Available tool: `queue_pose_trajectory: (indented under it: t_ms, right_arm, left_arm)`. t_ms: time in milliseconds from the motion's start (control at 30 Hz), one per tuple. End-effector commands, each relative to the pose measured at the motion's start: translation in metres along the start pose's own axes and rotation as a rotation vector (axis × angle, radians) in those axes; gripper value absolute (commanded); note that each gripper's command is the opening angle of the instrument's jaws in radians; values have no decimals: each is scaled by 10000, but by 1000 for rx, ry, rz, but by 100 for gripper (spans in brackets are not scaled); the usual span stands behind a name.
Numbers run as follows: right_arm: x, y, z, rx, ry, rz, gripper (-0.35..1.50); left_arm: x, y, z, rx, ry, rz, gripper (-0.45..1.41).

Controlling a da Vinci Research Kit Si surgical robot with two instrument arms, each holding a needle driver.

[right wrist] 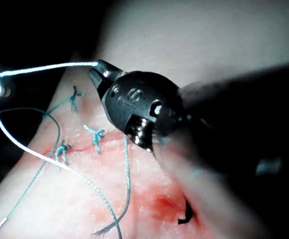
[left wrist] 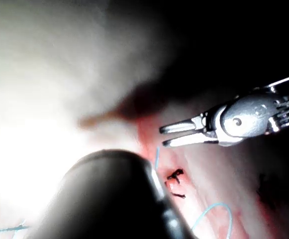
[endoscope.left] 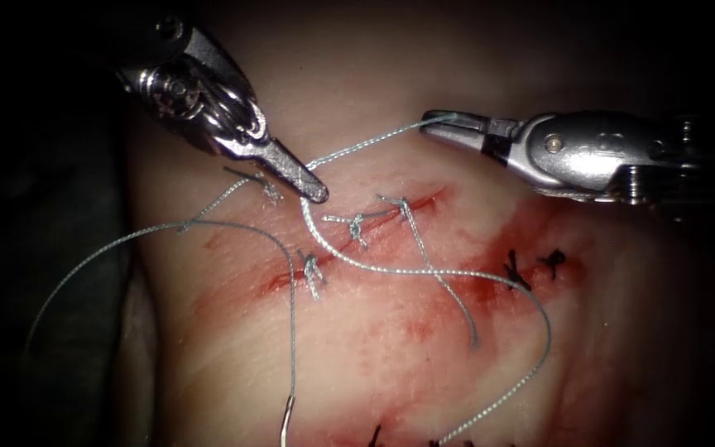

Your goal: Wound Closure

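The needle lies free on the tissue left of the cut, its curve cut off at the frame's lower edge. The left tool clamps the thread, stretched between it and the right tool's slightly open jaws.

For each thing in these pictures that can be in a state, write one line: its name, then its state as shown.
Left arm's steel needle driver: jaws shut on the thread.
Right arm's steel needle driver: jaws slightly open, the thread at their tips.
Pale blue braided thread: stretched between both tools, looping slack over the tissue.
Curved steel needle: lying free on the tissue, held by neither tool.
Red cut in the pork-belly tissue: closed by knotted stitches.
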Motion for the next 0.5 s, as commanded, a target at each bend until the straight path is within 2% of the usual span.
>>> queue_pose_trajectory:
  t_ms: [33, 167, 233, 267, 333, 367, 400, 433, 500]
  right_arm:
    - [5, 12, -11, -19, -10, 6, 36]
    - [1, 28, -39, -77, -32, 20, 36]
    - [-9, 35, -46, -129, -49, 24, 52]
    - [-9, 35, -46, -129, -49, 24, 52]
    - [-21, 38, -46, -175, -61, 23, 91]
    - [-23, 37, -44, -185, -64, 23, 99]
    - [-23, 37, -44, -185, -64, 23, 99]
    - [-27, 35, -42, -194, -64, 26, 108]
    - [-29, 32, -41, -189, -62, 25, 108]
  left_arm:
    - [0, -3, 9, -1, -39, 2, -45]
    - [-18, -2, 30, 1, -145, -6, -45]
    - [-32, -1, 55, 7, -250, 11, -45]
    - [-32, -1, 55, 7, -250, 11, -45]
    - [-58, -7, 100, -27, -407, 9, -45]
    - [-67, -12, 115, -43, -451, 8, -45]
    - [-67, -12, 115, -43, -451, 8, -45]
    - [-81, -24, 135, -81, -520, 3, 19]
    - [-92, -36, 152, -135, -557, 24, 91]
